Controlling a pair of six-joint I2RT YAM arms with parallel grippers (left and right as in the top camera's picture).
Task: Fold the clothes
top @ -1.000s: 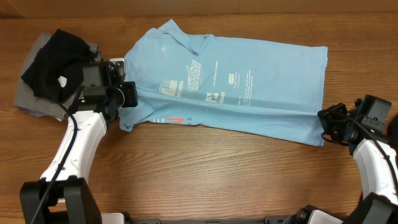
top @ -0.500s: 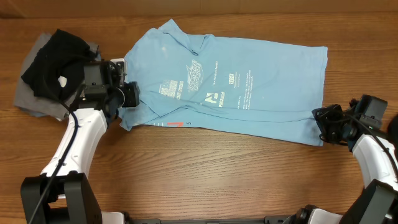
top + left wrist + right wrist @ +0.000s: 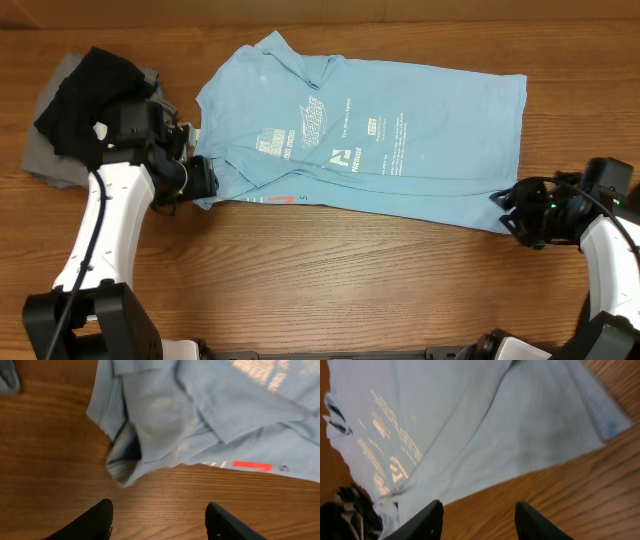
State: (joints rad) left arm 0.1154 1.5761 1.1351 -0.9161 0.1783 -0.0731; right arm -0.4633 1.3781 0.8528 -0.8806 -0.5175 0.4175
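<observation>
Lying spread on the table (image 3: 330,290), the T-shirt (image 3: 400,130) is print up, with a long crease along its near edge. The left gripper (image 3: 159,510) sits by the bunched sleeve (image 3: 130,455), jaws spread and empty over bare wood. The right gripper (image 3: 476,510) is near the hem corner (image 3: 610,425), jaws apart, holding nothing. A black garment (image 3: 85,90) lies on what looks like a grey garment (image 3: 40,160), far left
</observation>
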